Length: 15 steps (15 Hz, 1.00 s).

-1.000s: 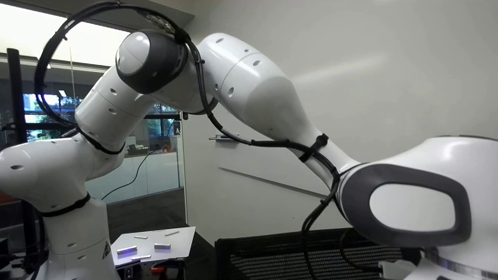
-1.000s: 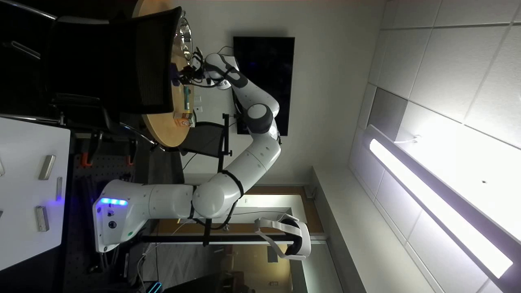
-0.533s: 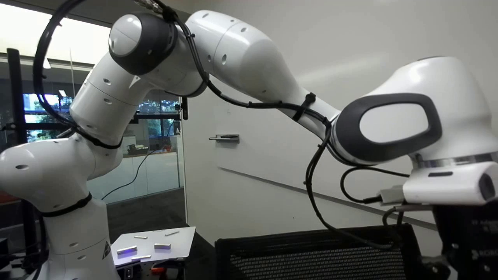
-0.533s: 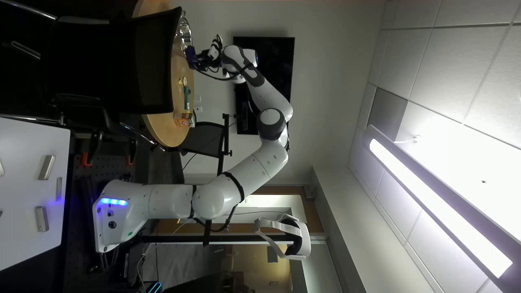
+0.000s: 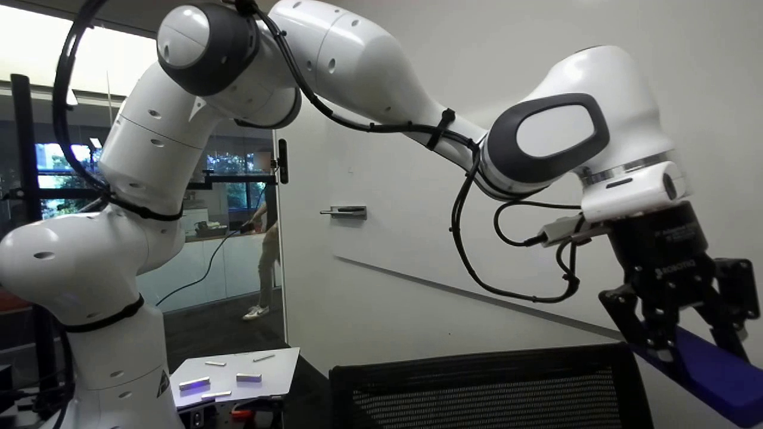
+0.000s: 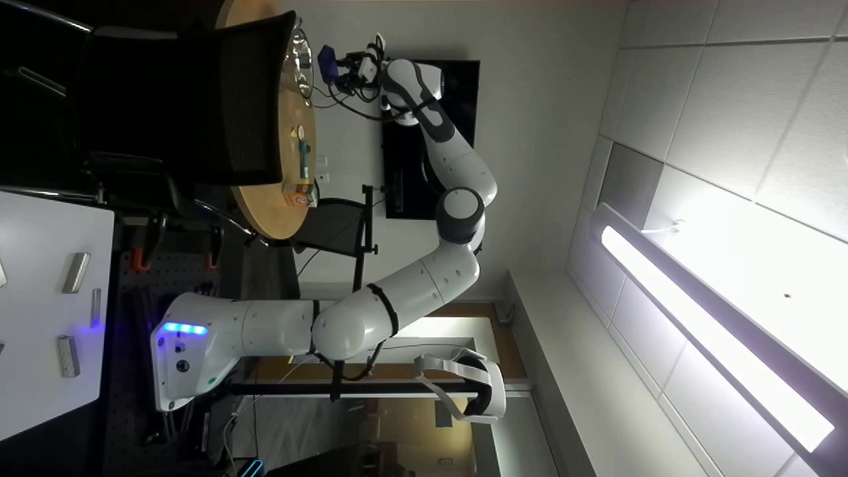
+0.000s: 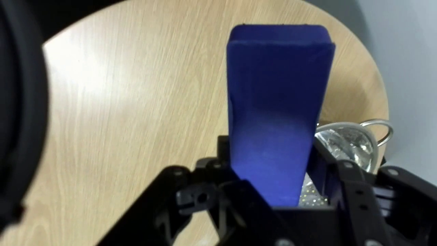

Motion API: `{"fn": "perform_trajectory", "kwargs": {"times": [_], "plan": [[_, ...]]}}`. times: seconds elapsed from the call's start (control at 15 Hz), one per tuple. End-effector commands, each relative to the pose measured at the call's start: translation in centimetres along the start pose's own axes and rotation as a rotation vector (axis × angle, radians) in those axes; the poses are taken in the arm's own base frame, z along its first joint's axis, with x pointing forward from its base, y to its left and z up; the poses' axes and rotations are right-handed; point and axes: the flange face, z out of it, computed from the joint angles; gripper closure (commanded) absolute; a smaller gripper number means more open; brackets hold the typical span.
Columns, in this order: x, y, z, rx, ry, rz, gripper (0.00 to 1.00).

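Blue block [image 7: 278, 102] off the surface [image 7: 136, 119], in the grip of the pincer [image 7: 269, 150]. Jaws parted by about the block's width, one against each long side; nothing else held. Only one arm [image 6: 464, 169] here, so no nearer one to weigh. Relation that counts, as I judge it: block lies straight out from the pincer, not across it; jaws take it toward its near end, most of the length running free to the far side in the wrist view. Metal vessel [image 7: 362, 145] to the right of the block there, partly hidden behind block and right jaw. In an exterior view a gap shows between block and vessel; their depth apart, cannot tell. Long axis: near to far in the wrist view, broad face showing. Tilted in an exterior view, sloping down to the right, free end low. Far end looks wider than the gripped part; taper or tilt, cannot say
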Motion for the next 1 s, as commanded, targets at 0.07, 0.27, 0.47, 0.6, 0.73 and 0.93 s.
{"fn": "perform_trajectory", "kwargs": {"times": [0.07,0.27,0.47,0.6,0.73,0.93], "plan": [[-5.9,0.5,-5.0,0.052,-0.041,-0.156,0.69],[-10.3,0.9,-7.7,0.079,-0.047,-0.266,0.69],[-14.5,1.6,-10.4,0.108,-0.038,-0.385,0.69],[-16.9,2.0,-12.0,0.134,-0.036,-0.463,0.69],[-19.2,2.4,-13.7,0.168,-0.038,-0.522,0.69],[-22.0,2.9,-16.3,0.24,-0.054,-0.587,0.69]]}}
